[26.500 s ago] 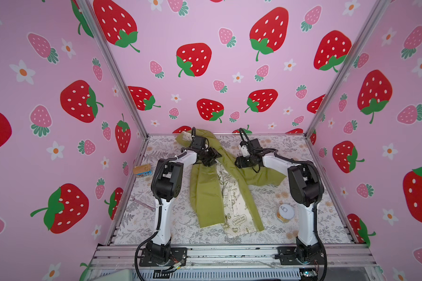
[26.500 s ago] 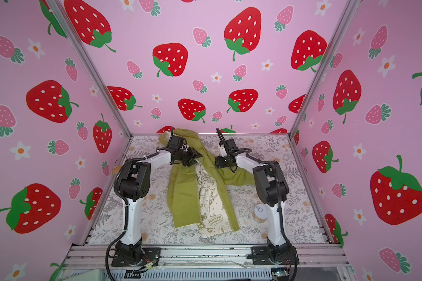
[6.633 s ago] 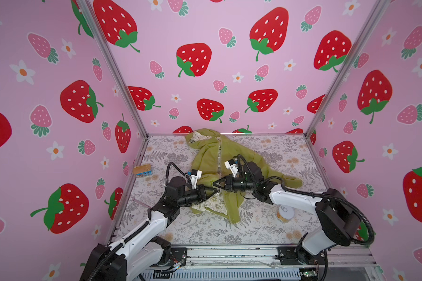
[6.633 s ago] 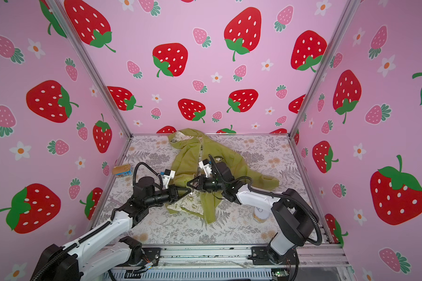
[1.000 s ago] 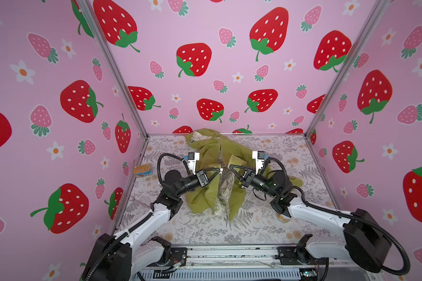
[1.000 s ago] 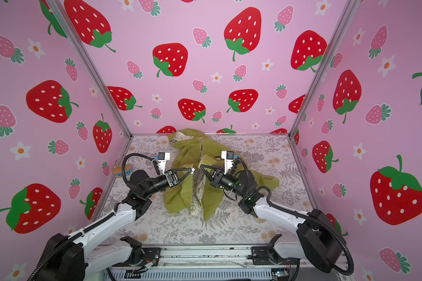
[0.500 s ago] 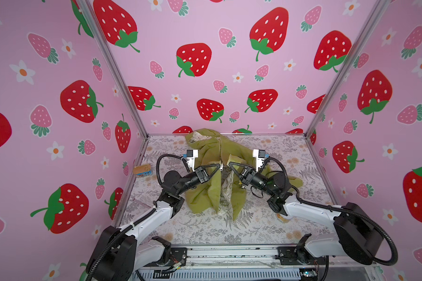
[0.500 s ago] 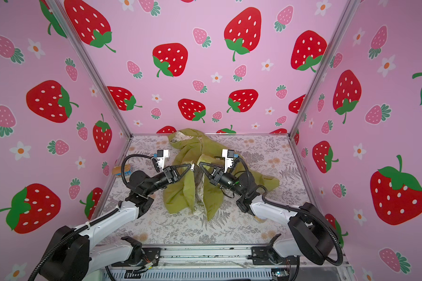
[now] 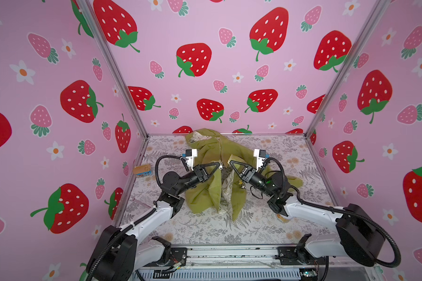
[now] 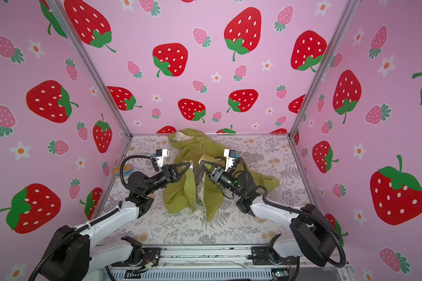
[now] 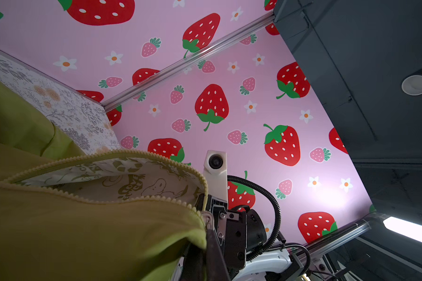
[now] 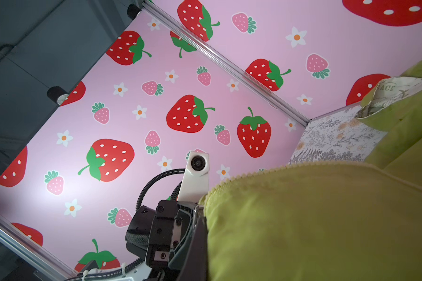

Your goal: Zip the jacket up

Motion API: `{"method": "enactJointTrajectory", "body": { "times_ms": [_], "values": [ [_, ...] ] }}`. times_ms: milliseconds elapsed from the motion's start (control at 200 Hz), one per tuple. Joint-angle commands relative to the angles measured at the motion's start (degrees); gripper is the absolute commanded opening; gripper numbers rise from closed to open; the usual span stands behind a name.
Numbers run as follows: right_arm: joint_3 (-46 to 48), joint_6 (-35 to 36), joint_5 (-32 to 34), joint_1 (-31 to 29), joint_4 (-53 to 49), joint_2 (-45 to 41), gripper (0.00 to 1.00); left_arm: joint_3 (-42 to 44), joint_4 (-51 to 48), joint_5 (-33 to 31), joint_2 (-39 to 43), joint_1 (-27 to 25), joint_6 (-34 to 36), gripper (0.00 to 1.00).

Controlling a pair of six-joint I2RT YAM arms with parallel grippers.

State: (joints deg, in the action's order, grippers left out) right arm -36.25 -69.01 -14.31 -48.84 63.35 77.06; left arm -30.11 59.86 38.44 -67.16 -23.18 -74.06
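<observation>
While aloft, jacket (image 9: 201,194) edges apart

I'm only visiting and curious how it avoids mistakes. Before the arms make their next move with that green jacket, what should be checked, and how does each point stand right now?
1. left gripper shut on one front edge of the jacket: ok.
2. right gripper shut on the opposite front edge: ok.
3. zipper pull within reach, hanging at the left gripper's tips: ok.
4. The two zipper ends brought together: not ok; a gap shows between them in both top views.
5. zipper teeth free of caught cloth along the whole length: cannot tell.
</observation>
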Motion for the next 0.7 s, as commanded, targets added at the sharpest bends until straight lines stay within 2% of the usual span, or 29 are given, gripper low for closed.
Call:
{"method": "enactJointTrajectory", "body": {
  "times_ms": [0, 695],
  "values": [
    [-2.1, -1.5, 1.6, -0.6, -0.3, -1.6, 0.0, 0.7, 5.3, 1.5, -0.4, 0.1, -2.0, 0.0],
    [-4.7, -1.7, 0.9, -2.0, -1.7, 1.6, 0.0, 1.4, 6.0, 2.3, 0.3, -0.1, -2.2, 0.0]
  ]
}}
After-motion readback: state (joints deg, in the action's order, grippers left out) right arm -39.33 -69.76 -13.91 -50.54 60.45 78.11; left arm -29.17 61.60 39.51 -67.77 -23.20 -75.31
